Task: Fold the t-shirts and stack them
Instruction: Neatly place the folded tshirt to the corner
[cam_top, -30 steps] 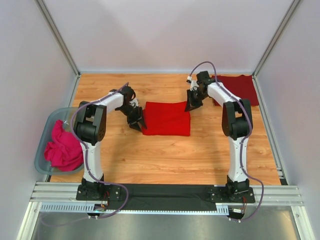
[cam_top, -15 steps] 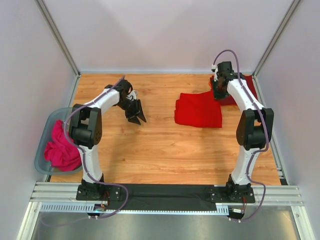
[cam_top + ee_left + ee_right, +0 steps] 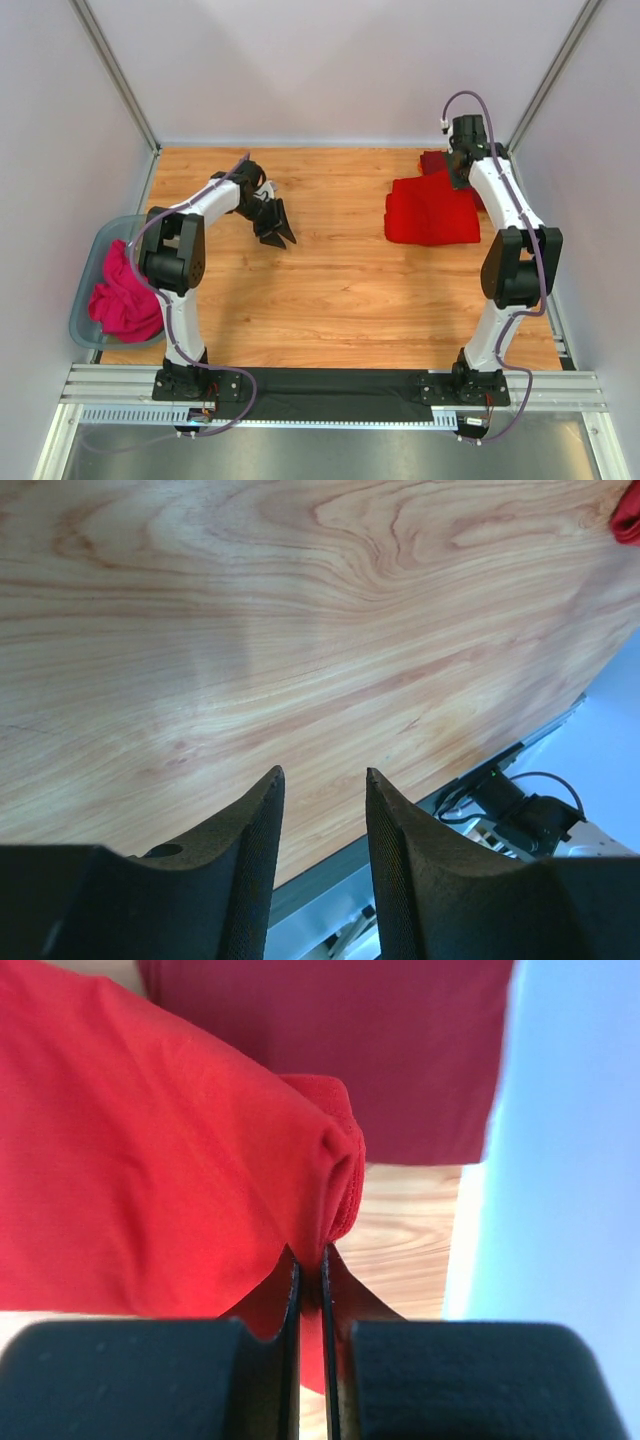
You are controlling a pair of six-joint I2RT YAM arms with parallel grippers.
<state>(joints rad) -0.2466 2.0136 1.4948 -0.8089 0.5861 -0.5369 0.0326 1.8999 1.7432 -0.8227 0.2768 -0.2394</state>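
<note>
Two shirts now lie almost together. One second ago the folded bright red t-shirt [image 3: 432,212] lay in the middle, between both claws. Since then the right claw [image 3: 310,1260] has dragged it toward the far right corner. It now lies just beside this claw, and its far edge overlaps the maroon t-shirt [image 3: 400,1050], which sits just beyond the fingers. The right claw is clamped tightly on a bunched corner of the bright red cloth. The left claw [image 3: 320,780] has let go and stayed behind with its fingers apart, over the bare wooden surface [image 3: 300,630], well apart from the shirt. I judge the stacking nearly done, but the top shirt does not yet cover the lower one squarely. No brand, label or writing can be read.
</note>
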